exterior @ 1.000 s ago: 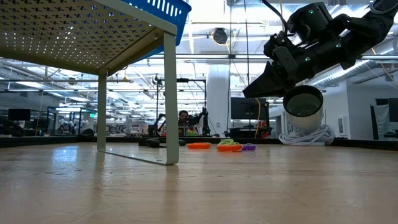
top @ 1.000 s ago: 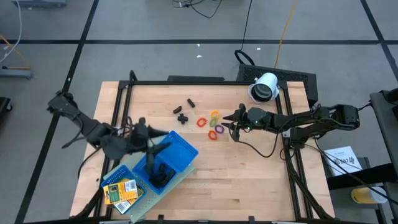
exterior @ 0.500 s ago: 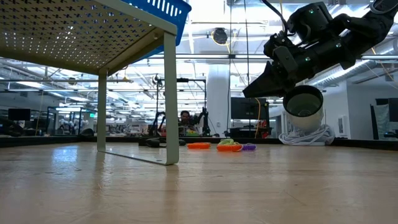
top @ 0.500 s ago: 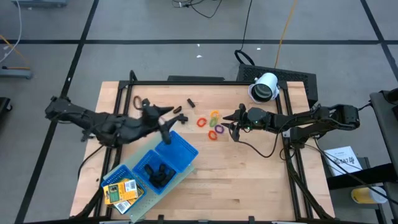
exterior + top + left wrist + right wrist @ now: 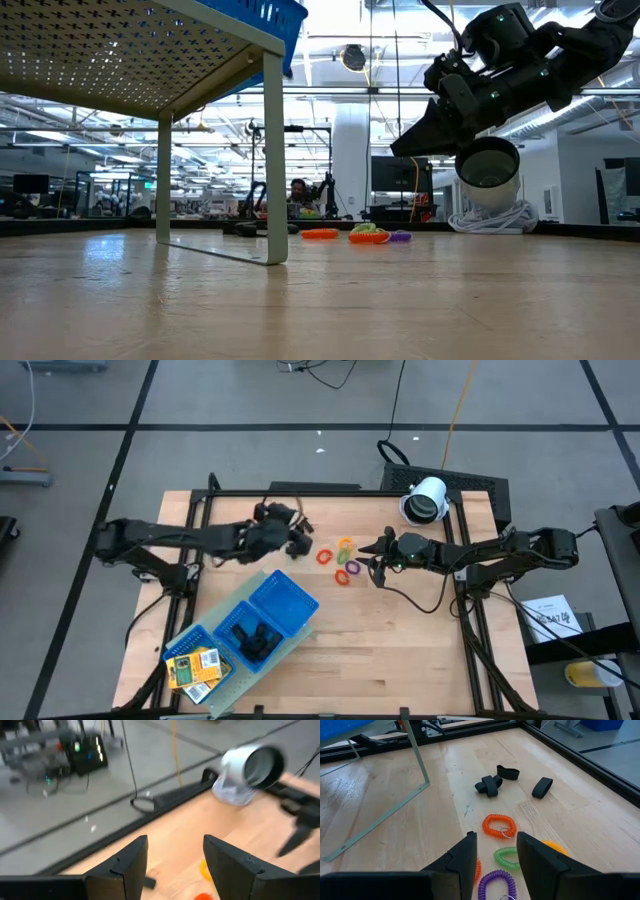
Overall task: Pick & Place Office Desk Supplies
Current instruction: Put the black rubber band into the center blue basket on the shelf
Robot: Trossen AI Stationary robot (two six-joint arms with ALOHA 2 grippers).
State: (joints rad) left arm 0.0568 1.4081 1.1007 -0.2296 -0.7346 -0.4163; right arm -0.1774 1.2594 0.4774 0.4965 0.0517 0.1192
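- Above the worktop [image 5: 400, 630], in the high view, the left pincer [image 5: 297, 538] is hanging over the black clip-like pieces [image 5: 293, 548] near the far edge, while the right pincer [image 5: 372, 560] is sitting just beside the cluster of coiled rings [image 5: 343, 563]. The blue tray [image 5: 285, 600] is lying at a slant near the front left, with black pieces in its middle compartment and the yellow printed packs [image 5: 193, 668] in its end compartment. The white cylindrical device [image 5: 427, 500] is lying at the far right corner.
- In the low view, the rings [image 5: 366, 236] are lying flat in a row across the worktop, with the right arm hanging above them.
- In the left wrist view, the left pincer's fingers [image 5: 129, 862] are standing spread with nothing between them, pointing toward the white device [image 5: 250, 772].
- In the right wrist view, the right pincer's fingers [image 5: 535, 855] are standing apart and empty over the orange ring [image 5: 498, 826], green ring [image 5: 507, 856] and purple ring [image 5: 497, 882]; three black pieces [image 5: 507, 779] are lying beyond, each long axis pointing a different way.
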